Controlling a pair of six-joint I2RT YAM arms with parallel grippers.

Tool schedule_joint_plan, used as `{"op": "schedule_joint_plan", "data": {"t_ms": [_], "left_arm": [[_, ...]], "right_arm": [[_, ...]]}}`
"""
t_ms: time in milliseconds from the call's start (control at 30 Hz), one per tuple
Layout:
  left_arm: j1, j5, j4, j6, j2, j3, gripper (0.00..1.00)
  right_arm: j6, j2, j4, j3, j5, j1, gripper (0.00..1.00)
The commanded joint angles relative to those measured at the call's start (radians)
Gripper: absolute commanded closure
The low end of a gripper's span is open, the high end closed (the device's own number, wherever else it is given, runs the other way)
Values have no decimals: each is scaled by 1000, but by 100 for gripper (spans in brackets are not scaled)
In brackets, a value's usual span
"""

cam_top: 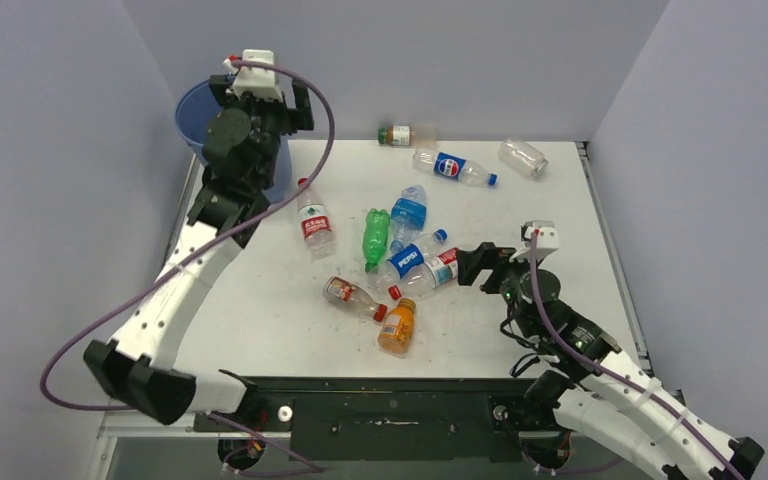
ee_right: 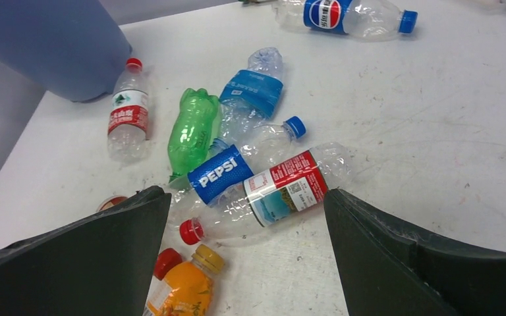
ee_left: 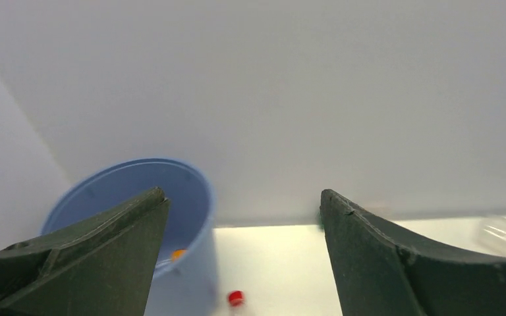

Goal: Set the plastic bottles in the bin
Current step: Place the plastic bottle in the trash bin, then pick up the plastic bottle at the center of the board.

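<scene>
The blue bin (cam_top: 192,110) stands at the table's far left corner. My left gripper (cam_top: 263,100) hovers open just right of its rim, nothing between the fingers; in the left wrist view the bin (ee_left: 191,191) lies below left, an orange speck (ee_left: 178,253) inside it. Several plastic bottles lie mid-table: a red-labelled one (cam_top: 313,222) by the bin, a green one (cam_top: 375,236), a blue-tinted one (cam_top: 409,212), a Pepsi one (cam_top: 412,256) and an orange one (cam_top: 398,326). My right gripper (cam_top: 480,268) is open, well above the table near a red-capped clear bottle (ee_right: 283,191).
Three more bottles lie along the back edge: a Pepsi one (cam_top: 452,167), a clear one (cam_top: 522,157) and a small brown one (cam_top: 398,135). A small red-capped bottle (cam_top: 353,297) lies beside the orange one. Grey walls close in the table on three sides.
</scene>
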Motion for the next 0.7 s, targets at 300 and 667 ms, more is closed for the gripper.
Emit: {"op": "schedule_joint_plan", "data": {"t_ms": [300, 667], "left_arm": [[-176, 304, -135, -231, -437, -610, 16], [-236, 254, -80, -272, -535, -772, 15]], "right_arm": [[256, 327, 93, 1, -68, -178, 10], [479, 486, 405, -192, -404, -376, 10]]}}
